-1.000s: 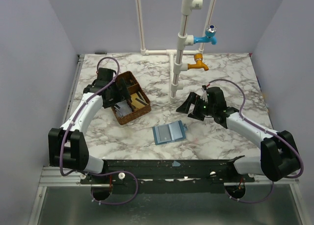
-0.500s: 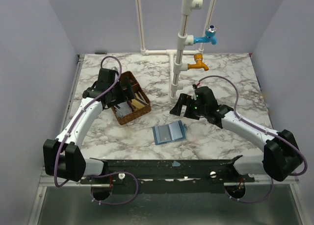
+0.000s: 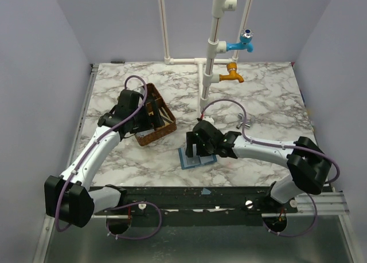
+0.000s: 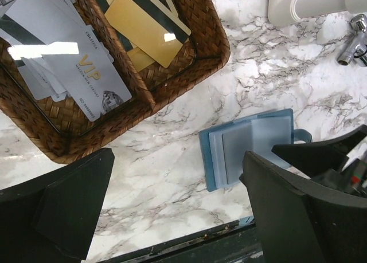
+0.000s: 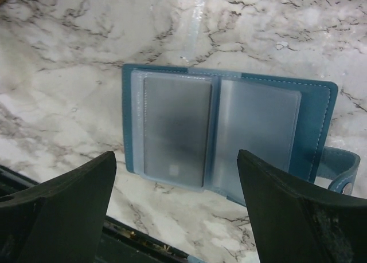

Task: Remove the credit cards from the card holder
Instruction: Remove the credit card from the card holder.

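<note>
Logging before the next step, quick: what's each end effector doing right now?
Left end effector: open, holding nothing.
Right end effector: open above the card holder, holding nothing.

The left claw (image 4: 178, 160) gapes wide on an arm stretched along the left side of the desk (image 3: 269, 91); the right claw (image 5: 176, 157), fingers spread, points down near the near edge's middle.

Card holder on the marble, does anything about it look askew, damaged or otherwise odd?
Nothing looks damaged. The card holder lies open and flat, its clear sleeves slightly fanned, with one grey card inside a sleeve and its strap loose at one edge. The cards in the wicker tray lie in an untidy pile.
</note>
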{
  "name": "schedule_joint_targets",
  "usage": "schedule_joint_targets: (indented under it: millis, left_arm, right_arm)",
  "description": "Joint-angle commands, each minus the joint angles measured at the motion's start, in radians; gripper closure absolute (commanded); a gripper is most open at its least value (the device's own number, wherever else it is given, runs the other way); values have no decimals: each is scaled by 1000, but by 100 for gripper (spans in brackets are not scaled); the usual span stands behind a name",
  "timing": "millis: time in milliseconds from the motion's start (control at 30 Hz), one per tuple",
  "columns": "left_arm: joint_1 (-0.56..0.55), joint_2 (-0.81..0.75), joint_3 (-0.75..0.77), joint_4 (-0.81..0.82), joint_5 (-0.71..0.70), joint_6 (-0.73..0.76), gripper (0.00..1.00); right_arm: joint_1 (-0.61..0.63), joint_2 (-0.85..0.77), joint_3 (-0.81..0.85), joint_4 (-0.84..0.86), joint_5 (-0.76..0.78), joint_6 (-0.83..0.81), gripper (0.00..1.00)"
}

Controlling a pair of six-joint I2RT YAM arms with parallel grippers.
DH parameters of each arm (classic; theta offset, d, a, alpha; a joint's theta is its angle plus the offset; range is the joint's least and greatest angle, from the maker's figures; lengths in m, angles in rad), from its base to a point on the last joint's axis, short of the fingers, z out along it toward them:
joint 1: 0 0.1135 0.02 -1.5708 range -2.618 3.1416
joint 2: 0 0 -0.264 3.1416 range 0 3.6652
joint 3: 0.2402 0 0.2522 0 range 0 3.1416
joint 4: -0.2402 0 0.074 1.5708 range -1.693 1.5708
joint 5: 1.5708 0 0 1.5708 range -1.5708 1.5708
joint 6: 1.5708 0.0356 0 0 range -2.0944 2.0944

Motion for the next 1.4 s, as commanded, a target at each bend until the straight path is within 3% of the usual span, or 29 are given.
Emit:
schedule_joint_targets:
  millis: [0,567,1067,1167,1367]
  left_arm:
    - [-7,-47,-29,18,28,21,1]
    - [-14,-53,-48,26,50,25,1]
    - [-21,-43,-52,29,61,28,1]
    - [-28,-42,-60,39,68,22,1]
    - [-59,-27,-76,51,73,9,1]
  right_arm:
    - [29,63,40,-28,79,29,13]
    - [53,135,79,-61,122,38,37]
    - [56,190,97,-66,113,35,39]
    - [55,193,90,-72,125,48,51]
    - [56,194,71,-78,140,63,65]
